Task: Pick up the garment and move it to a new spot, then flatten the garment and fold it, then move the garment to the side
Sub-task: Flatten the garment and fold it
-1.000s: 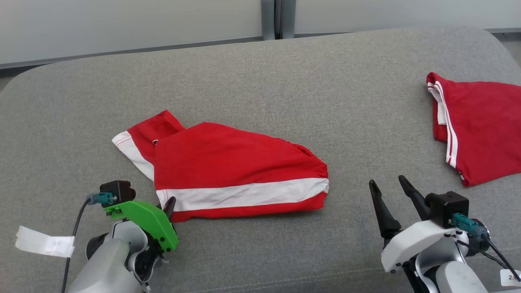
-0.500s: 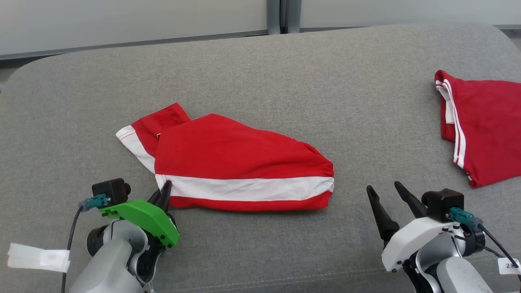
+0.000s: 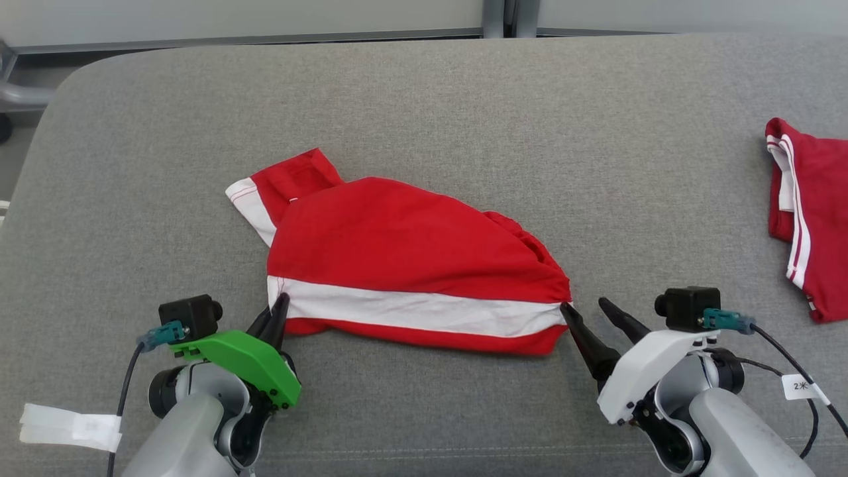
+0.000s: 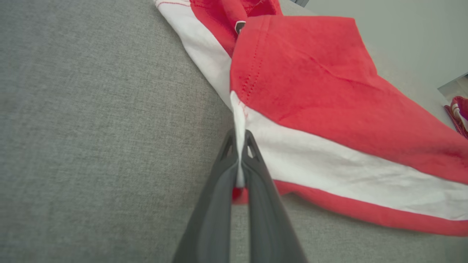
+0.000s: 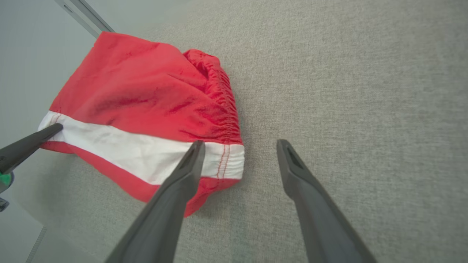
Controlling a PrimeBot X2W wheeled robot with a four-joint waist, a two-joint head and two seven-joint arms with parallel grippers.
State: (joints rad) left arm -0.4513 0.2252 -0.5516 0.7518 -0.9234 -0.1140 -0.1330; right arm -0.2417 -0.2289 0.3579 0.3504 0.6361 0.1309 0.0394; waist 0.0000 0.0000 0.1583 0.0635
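Note:
The garment is a pair of red shorts with a white stripe, lying folded over on the grey cushion. My left gripper is shut on its near left corner; the left wrist view shows the white edge of the garment pinched between the left gripper fingers. My right gripper stands open at the near right corner by the elastic waistband. In the right wrist view the right gripper has one finger over the white stripe of the garment and the other on bare cushion.
A second red garment with white stripes lies at the cushion's right edge. The grey cushion stretches wide behind the shorts. A white tape tag hangs at the lower left. The cushion's rounded back edge meets a pale wall.
My left gripper closed on the garment's left corner. My right gripper moved left up to the waistband corner, still open. The camera has shifted, so the whole scene sits further right.

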